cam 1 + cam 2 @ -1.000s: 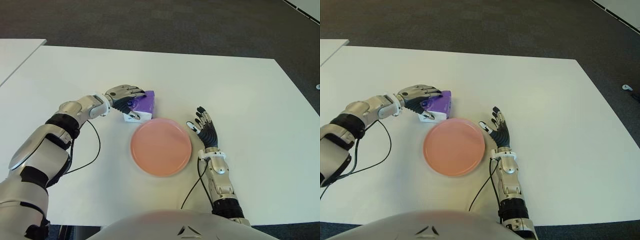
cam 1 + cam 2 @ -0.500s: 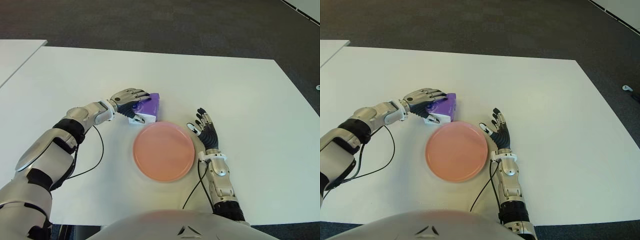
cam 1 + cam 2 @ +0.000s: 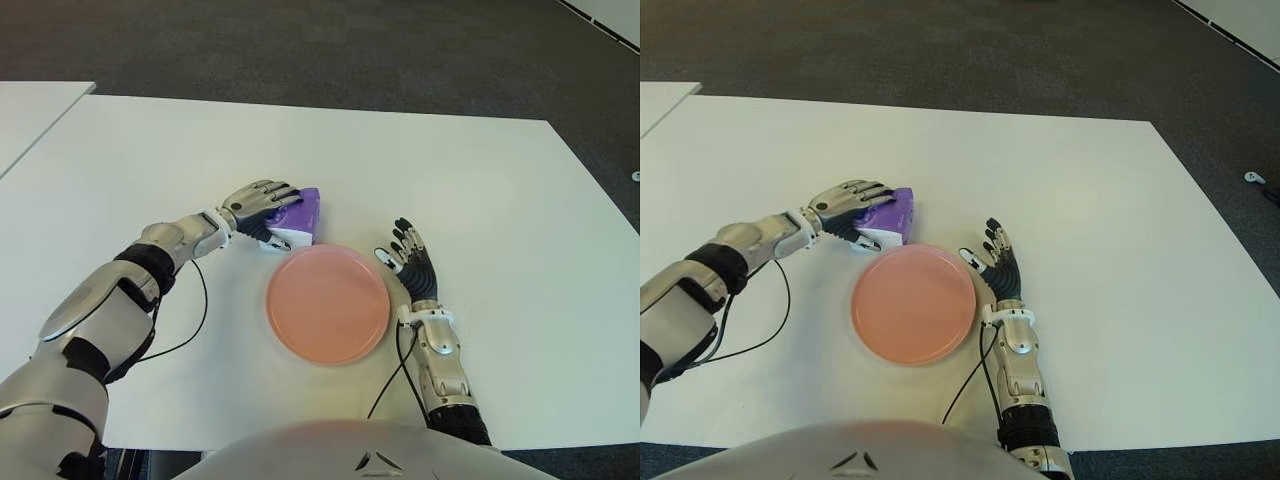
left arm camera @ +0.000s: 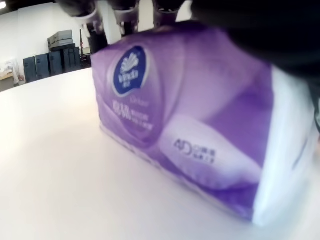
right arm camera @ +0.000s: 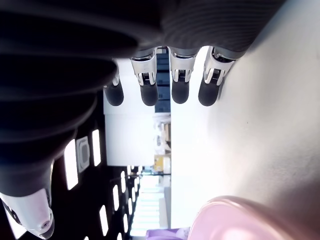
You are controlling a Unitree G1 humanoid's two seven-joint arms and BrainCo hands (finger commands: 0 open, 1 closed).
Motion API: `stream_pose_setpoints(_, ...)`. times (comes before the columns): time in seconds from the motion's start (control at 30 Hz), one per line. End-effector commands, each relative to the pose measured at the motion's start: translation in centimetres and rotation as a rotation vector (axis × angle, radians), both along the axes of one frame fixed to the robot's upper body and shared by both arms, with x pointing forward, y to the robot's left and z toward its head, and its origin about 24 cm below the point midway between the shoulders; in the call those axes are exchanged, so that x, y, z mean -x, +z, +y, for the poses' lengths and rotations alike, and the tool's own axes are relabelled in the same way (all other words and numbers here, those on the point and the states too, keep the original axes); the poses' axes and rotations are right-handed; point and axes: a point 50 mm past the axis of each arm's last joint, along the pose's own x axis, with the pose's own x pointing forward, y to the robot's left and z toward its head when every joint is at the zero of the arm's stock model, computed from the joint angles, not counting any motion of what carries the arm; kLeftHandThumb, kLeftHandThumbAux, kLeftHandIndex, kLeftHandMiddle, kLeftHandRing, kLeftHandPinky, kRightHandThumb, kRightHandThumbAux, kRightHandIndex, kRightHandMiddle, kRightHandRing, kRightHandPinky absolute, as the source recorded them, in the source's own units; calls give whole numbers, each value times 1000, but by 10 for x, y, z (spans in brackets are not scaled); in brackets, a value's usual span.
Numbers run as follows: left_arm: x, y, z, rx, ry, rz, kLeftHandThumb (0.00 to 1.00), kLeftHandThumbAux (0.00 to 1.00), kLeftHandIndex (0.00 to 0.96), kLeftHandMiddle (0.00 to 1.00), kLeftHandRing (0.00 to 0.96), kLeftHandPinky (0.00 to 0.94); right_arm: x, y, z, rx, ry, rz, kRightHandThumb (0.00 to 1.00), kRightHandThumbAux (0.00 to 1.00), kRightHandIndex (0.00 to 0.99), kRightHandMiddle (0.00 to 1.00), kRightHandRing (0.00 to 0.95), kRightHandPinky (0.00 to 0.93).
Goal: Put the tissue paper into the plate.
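Left to right across the white rectangular tabletop (image 3: 480, 170). The robot's silver-and-black left arm reaches in from the near left corner toward the middle of the tabletop, a thin black cable (image 3: 190, 310) looping beneath its forearm.

The left hand (image 3: 258, 205) lies over the top of a purple plastic-wrapped pack of tissue paper with white ends (image 3: 296, 215); its fingers reach open over the pack's top and far side. In the left wrist view the fingertips (image 4: 120, 15) show above the pack's upper edge, and the pack (image 4: 185, 125) sits with its bottom edge on the tabletop, a white-and-blue oval logo on its purple face.

The pack is just beyond the far-left rim of a round, flat salmon-pink plate (image 3: 328, 303), very close to it; whether the two touch cannot be told. The pack is outside the plate. The plate lies near the middle of the tabletop, toward the near edge.

Just beside the plate's right rim shows the right hand (image 3: 412, 265), silver-fingered with black tips, its fingers spread and straight, pointing toward the far edge and holding nothing. The right wrist view shows its four extended fingers (image 5: 150, 90) apart from one another above the tabletop, with the plate's pink rim (image 5: 235, 220) close by.
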Motion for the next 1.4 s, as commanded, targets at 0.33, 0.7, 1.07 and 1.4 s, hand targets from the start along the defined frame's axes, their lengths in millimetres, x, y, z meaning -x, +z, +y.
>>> stream_pose_setpoints(0.33, 33, -49, 28, -227, 8, 129, 22, 341, 0, 0, 0, 0, 17, -23, -7, -10, -5, 123, 16, 659, 0, 0, 0, 0)
stream_pose_setpoints(0.7, 25, -34, 36, -286, -19, 66, 17, 369, 0, 0, 0, 0, 17, -23, -9, -15, 0, 122, 19, 658, 0, 0, 0, 0)
stream_pose_setpoints(1.07, 19, -27, 39, -371, -68, -24, 0, 354, 0, 0, 0, 0, 14, -26, -12, -15, -5, 130, 20, 637, 0, 1, 0, 0)
stream_pose_setpoints(1.4, 15, -23, 34, -437, -154, -124, 44, 438, 0, 0, 0, 0, 13, -28, -16, -7, -22, 136, 21, 668, 0, 0, 0, 0)
